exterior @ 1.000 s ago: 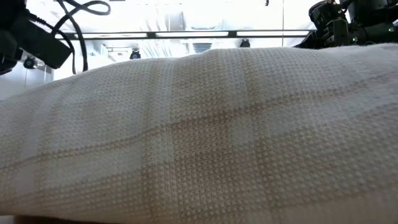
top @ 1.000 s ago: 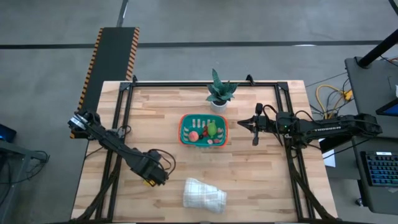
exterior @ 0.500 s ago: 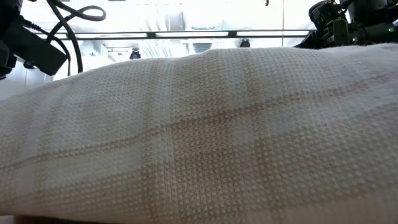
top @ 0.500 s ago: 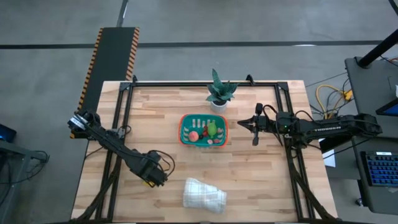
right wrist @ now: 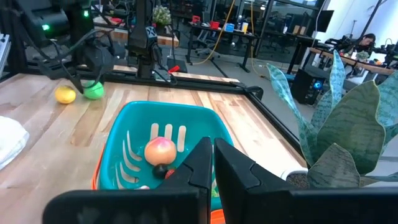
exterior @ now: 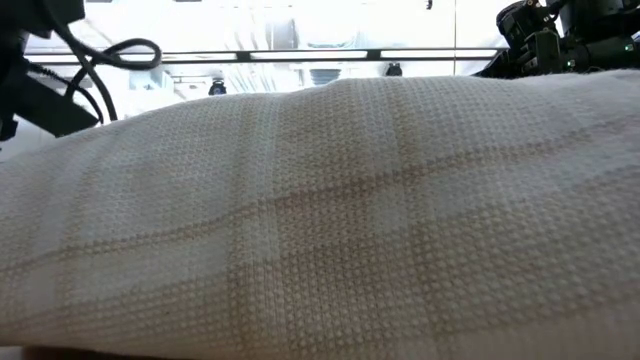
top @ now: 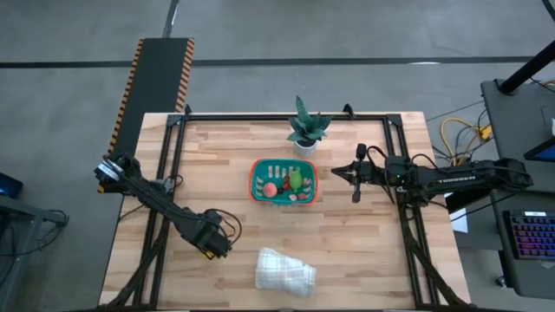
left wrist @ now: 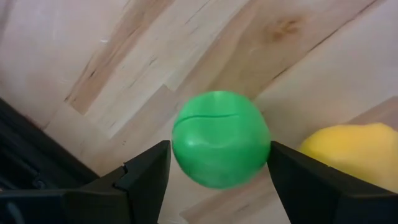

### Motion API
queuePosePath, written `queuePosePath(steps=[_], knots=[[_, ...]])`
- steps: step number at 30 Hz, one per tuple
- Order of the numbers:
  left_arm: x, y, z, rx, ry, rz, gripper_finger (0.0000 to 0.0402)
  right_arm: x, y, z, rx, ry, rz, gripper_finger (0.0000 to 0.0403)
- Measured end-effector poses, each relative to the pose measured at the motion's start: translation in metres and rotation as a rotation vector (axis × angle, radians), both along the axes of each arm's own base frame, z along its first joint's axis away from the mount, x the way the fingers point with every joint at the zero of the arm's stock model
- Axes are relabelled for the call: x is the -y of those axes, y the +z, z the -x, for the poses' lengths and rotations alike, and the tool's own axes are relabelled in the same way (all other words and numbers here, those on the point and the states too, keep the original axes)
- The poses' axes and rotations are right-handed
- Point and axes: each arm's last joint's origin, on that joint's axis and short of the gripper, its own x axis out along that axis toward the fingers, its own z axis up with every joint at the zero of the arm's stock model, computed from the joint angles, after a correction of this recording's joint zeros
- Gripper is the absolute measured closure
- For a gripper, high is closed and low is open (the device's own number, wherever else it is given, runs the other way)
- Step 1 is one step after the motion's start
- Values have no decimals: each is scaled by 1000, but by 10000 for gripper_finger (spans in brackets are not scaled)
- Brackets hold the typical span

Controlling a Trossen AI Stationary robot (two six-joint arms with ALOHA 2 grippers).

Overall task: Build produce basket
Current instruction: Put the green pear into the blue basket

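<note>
1. Left gripper point(left wrist: 219, 163): low over the table point(top: 364, 251), near-left part. Jaws stand apart w/ a green ball point(left wrist: 220, 138) between the fingertips. The ball fills the gap; both fingers look to be touching or just about touching its sides. Cannot tell if the ball is lifted or resting on the wood.
2. Yellow piece point(left wrist: 354, 155): lies on the table just beside the green ball, outside the left gripper's fingers, apart from them. Also seen in right wrist view beside the green ball, by the left arm's tip.
3. Right gripper point(top: 354, 184): held above the table to the right of the basket point(top: 260, 178), fingers pressed together, nothing between them. Points toward the basket.
4. Basket: mid-table, well apart from the left gripper, near the right gripper's tip. Teal, slotted walls, orange rim.
5. Produce in basket: pink-orange round piece point(right wrist: 160, 150) straight ahead of the right gripper; a small dark berry point(right wrist: 161, 170) just beside it; green piece point(top: 297, 179) on the side nearer the right gripper.
6. Potted plant point(top: 305, 128): behind the basket, near the right gripper; leaves fill one side of right wrist view.
7. White cloth point(top: 284, 269): near edge of table, near the left gripper; blocks almost all of low view.
</note>
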Motion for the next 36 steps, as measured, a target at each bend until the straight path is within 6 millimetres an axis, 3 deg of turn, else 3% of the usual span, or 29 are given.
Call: queuePosePath(steps=[12,36], knots=[[-6,-15,9,-27,-4,-17,153,0,0,0,0,0,0,394],[-11,-22,16,-40,-14,-51,153,0,0,0,0,0,0,394]])
